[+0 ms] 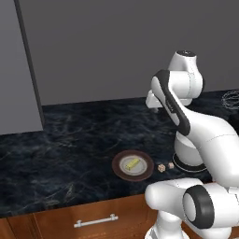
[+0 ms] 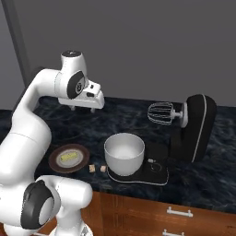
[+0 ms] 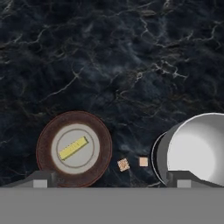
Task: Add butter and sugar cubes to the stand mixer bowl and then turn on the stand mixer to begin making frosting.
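The butter is a pale-yellow stick lying on a brown-rimmed white plate; the butter sits near the counter's front edge. Two tiny sugar cubes rest on the counter between the plate and the pale stand mixer bowl. The bowl stands on the base of the black stand mixer, whose head is tilted back with the whisk raised. My gripper hangs high above the counter, behind the plate and cubes. It is open and holds nothing.
The dark marble counter runs left of the plate. A tall grey cabinet stands at the far left, and a grey wall is behind. Wooden drawers with a metal handle sit below the front edge.
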You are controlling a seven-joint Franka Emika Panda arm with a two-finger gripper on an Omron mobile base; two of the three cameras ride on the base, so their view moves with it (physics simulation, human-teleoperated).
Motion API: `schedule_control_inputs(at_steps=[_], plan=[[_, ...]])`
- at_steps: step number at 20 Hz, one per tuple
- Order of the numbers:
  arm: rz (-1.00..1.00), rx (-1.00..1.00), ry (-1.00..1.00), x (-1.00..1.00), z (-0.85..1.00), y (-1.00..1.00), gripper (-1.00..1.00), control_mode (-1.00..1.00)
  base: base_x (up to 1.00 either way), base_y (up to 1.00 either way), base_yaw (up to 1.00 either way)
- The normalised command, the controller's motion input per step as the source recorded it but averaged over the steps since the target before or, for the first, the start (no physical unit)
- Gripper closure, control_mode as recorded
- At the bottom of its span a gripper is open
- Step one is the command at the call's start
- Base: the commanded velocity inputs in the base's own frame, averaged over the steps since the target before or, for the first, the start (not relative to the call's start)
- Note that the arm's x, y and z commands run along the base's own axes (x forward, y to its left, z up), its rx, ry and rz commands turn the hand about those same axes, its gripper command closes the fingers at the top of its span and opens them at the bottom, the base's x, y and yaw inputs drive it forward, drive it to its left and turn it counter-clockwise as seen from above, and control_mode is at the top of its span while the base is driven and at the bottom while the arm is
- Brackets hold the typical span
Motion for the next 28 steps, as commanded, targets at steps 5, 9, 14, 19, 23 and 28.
schedule_control_inputs(at_steps=[5,9,14,19,23,28], plan=[[0.0,0.0,0.0,0.0,0.0,0.0,-1.0,1.0,0.72,0.06,0.0],[0.0,0.0,0.0,0.0,0.0,0.0,-1.0,1.0,0.29,0.0,0.0],[0.0,-0.09,0.11,0.17,-0.5,0.61,-1.0,-1.0,0.0,0.0,0.0],[0.0,-0.12,0.23,0.26,-0.71,0.88,-1.0,-1.0,0.0,0.0,0.0],[-0.09,0.03,0.16,0.03,-0.59,0.22,-1.0,-1.0,0.0,0.0,0.0],[-0.23,0.09,0.05,0.0,-0.52,0.15,-1.0,-1.0,0.0,0.0,0.0]])
